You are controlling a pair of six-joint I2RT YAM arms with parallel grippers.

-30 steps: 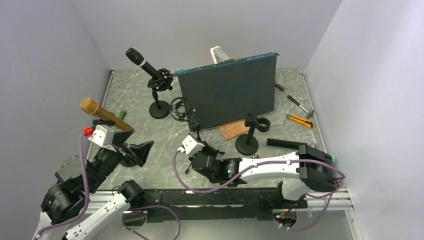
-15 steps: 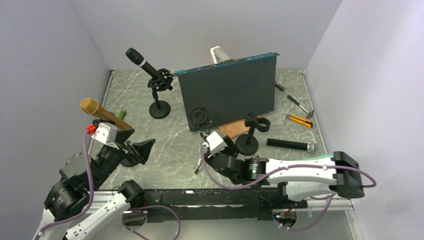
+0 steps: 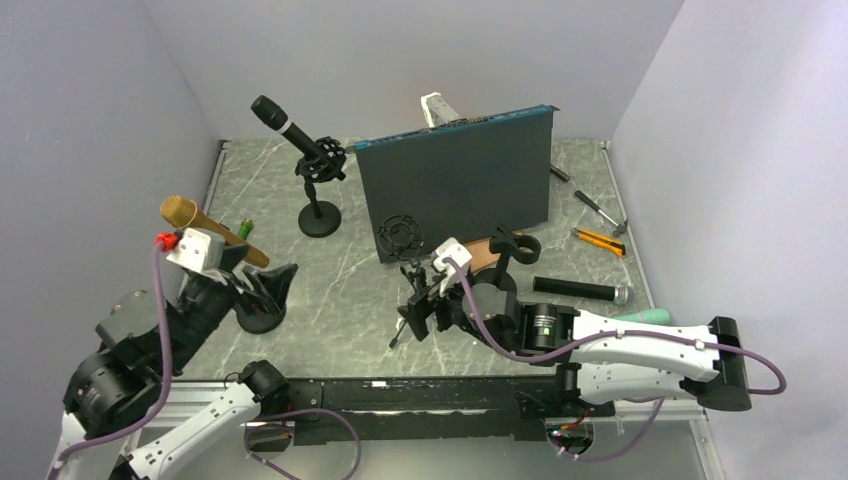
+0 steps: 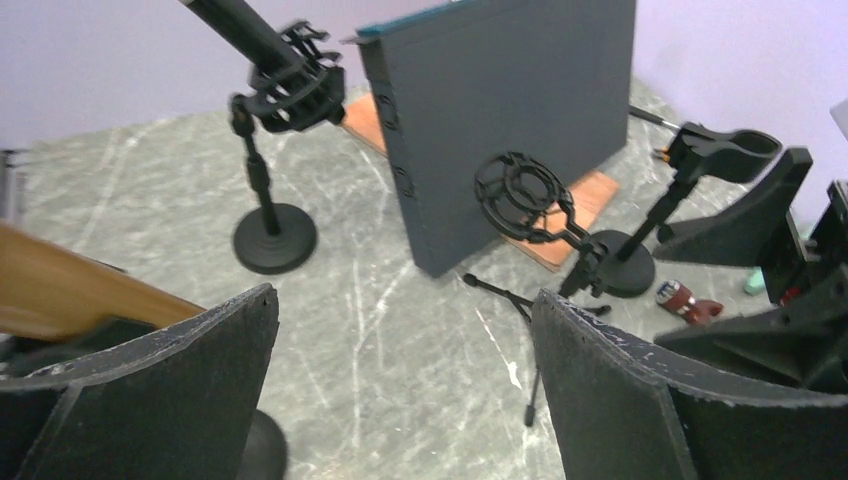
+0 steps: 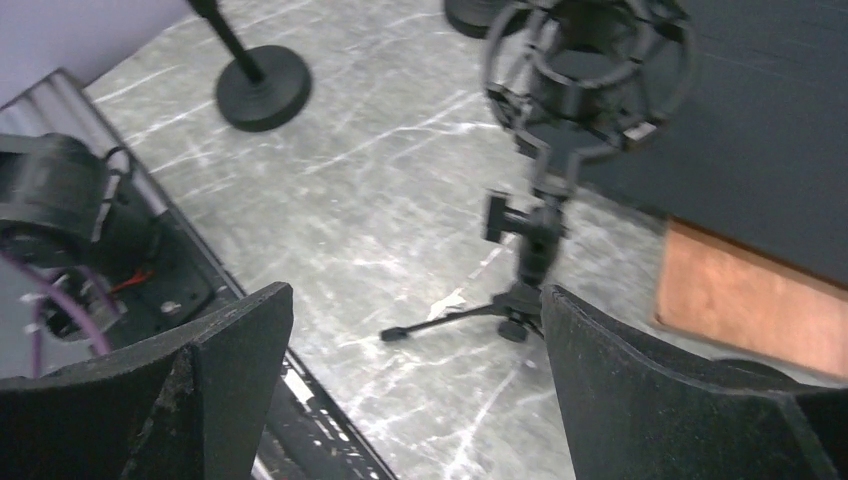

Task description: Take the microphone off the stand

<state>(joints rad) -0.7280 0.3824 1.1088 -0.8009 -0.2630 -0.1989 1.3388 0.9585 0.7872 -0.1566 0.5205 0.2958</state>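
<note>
A black microphone [image 3: 285, 125] sits tilted in a shock-mount stand [image 3: 320, 218] at the back left; the left wrist view shows it too [image 4: 240, 22]. A gold microphone [image 3: 200, 225] rests in a stand at the far left, just beside my left gripper [image 3: 268, 290], which is open and empty [image 4: 400, 330]. Another black microphone [image 3: 580, 290] lies flat on the table at the right. An empty shock-mount tripod [image 3: 400, 235] stands before the dark panel. My right gripper [image 3: 425, 312] is open just in front of that tripod [image 5: 540, 230], holding nothing [image 5: 415, 340].
A dark upright panel [image 3: 455, 190] stands mid-table with a copper-coloured board [image 3: 470, 258] at its foot. An empty clip stand [image 3: 500, 265] is beside my right wrist. A utility knife [image 3: 598, 240] and a hammer [image 3: 598, 208] lie at the back right.
My right gripper opened and let go of the shock-mount tripod, which now stands nearer the panel. The right arm swung to the right. My left arm shifted slightly left.
</note>
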